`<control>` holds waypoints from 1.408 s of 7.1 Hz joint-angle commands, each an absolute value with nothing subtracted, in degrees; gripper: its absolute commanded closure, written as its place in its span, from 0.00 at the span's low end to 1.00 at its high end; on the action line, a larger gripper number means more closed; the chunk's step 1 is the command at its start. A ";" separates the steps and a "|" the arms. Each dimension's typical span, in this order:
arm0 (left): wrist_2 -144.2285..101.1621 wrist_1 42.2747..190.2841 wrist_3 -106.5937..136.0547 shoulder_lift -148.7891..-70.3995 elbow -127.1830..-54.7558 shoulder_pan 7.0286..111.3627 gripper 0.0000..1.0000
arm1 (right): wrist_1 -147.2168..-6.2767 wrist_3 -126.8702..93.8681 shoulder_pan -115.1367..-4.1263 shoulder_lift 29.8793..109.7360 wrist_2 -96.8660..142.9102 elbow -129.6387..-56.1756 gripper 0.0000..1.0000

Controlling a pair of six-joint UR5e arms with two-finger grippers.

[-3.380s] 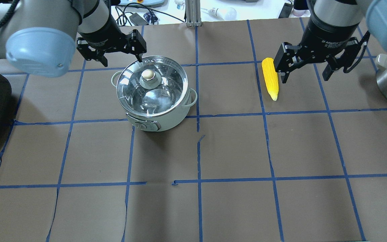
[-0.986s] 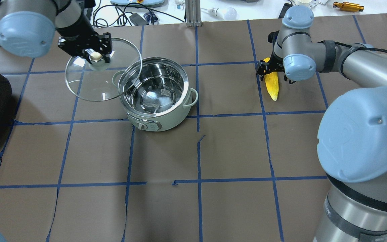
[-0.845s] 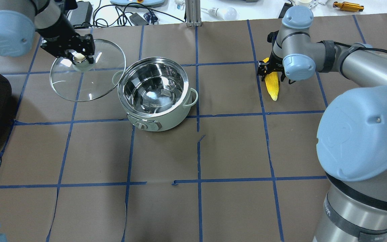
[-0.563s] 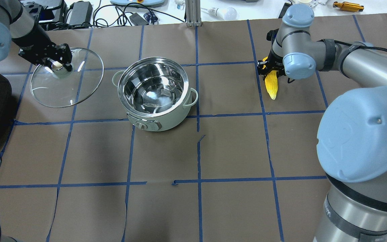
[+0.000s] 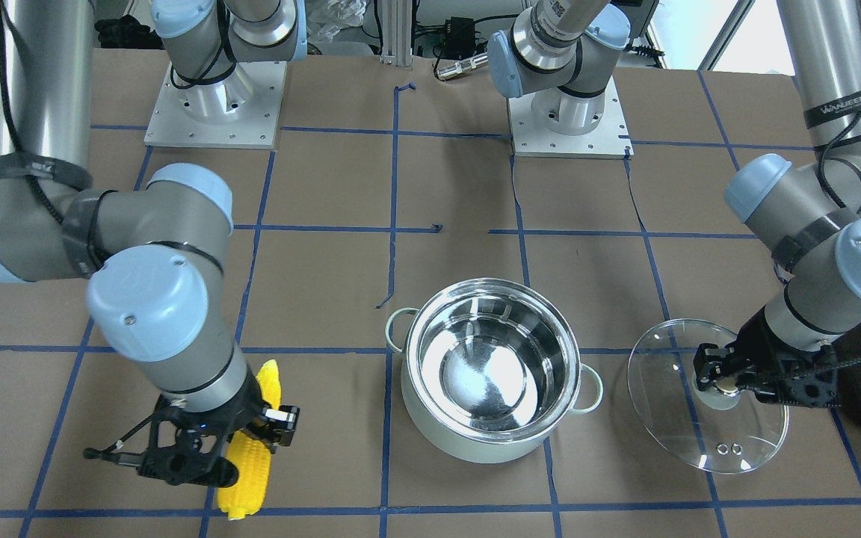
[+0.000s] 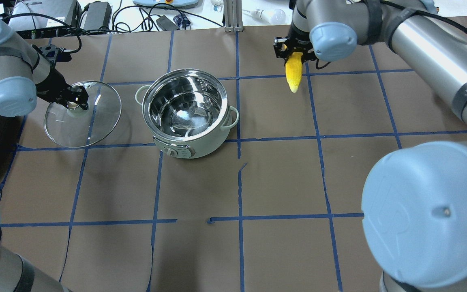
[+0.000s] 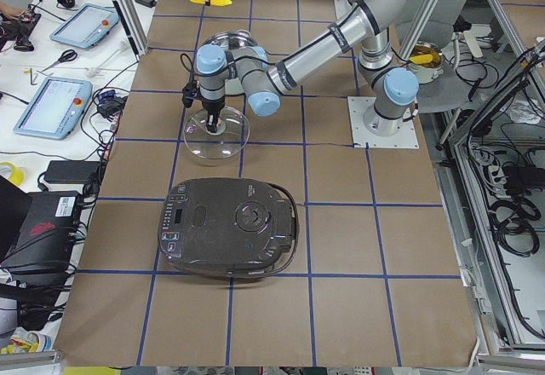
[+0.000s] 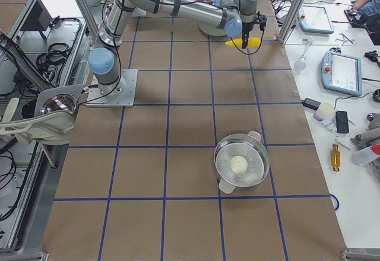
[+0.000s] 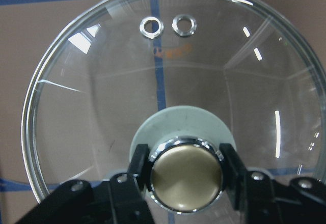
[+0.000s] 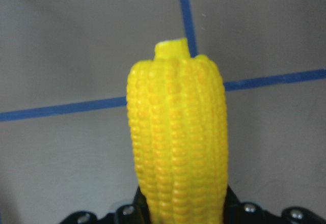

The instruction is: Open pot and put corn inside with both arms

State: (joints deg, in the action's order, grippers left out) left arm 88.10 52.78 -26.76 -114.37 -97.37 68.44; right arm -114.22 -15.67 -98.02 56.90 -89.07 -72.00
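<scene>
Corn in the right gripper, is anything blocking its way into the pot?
Nothing visible does. The right gripper holds the corn off to one side of the pot, whose mouth is uncovered. The left gripper holds the glass lid by its knob on the pot's opposite side, off that path.

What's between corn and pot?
Nothing: only bare brown paper with blue tape lines separates the held corn and the open pot, per the overhead view.
</scene>
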 commanded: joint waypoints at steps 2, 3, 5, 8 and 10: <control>88.51 51.77 -28.92 -117.06 -98.26 67.59 0.75 | -106.79 -28.88 -110.00 55.82 -90.53 -62.93 1.00; 88.51 51.68 -29.09 -117.42 -98.17 67.59 0.37 | -107.22 -35.79 -113.52 54.42 -90.53 -62.84 1.00; 88.68 51.68 -28.83 -116.99 -97.91 67.59 0.00 | -108.01 -41.64 -117.50 49.94 -90.62 -60.66 1.00; 88.95 52.82 -28.57 -113.30 -97.38 68.20 0.00 | -108.37 -43.15 -120.14 49.31 -90.53 -59.94 0.42; 88.77 59.02 -26.82 -108.92 -95.90 68.90 0.00 | -108.46 -42.72 -120.15 49.04 -90.53 -60.82 0.00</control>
